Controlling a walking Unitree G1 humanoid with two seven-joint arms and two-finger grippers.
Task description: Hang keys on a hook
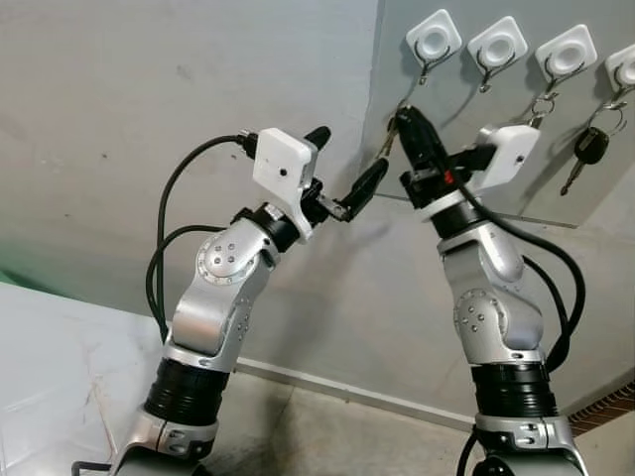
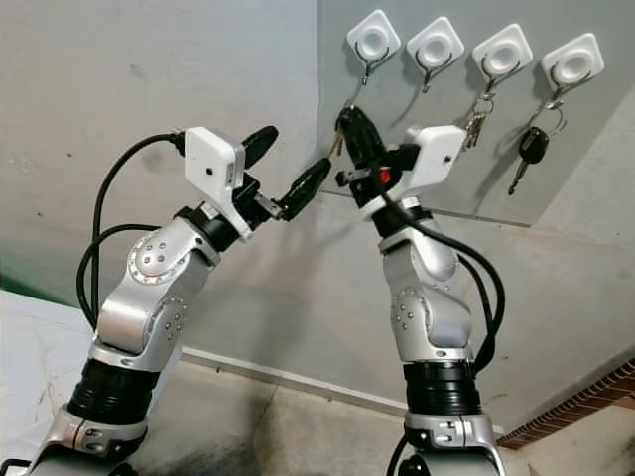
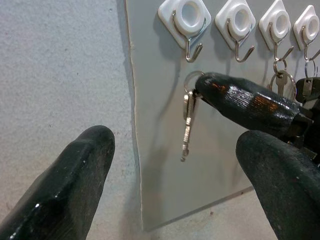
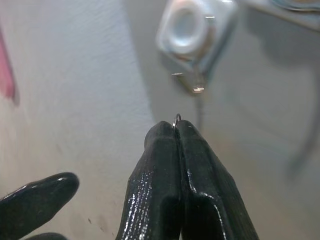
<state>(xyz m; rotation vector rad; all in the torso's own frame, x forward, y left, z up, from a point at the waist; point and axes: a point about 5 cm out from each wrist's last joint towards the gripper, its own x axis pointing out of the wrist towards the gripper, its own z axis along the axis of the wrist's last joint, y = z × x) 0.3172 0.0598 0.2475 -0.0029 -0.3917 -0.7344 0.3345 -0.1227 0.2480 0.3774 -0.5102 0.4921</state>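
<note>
Just beneath the leftmost hook (image 3: 190, 37) on the grey board (image 3: 160, 165), the right gripper (image 4: 176, 127) is pinching the keys (image 3: 187, 122) by their ring, its two fingers pressed flat together so that only a sliver of ring is peeping out at the tips. Gripping the ring rather than the blades is leaving the loop free to be lifted over the hook's upturned end, which is sitting a little above the fingertips and apart from them. The keys are dangling straight down from the ring, long axis vertical, tips pointing at the floor, close against the board near its left edge. The left gripper (image 1: 342, 174) is hovering beside them with its fingers spread wide and holding nothing, its camera aimed at the hook, apparently watching the approach. Further right, one hook (image 3: 241, 30) is standing bare, while the next two are carrying another bunch (image 1: 541, 104) and a black-headed car key (image 1: 587, 149).
</note>
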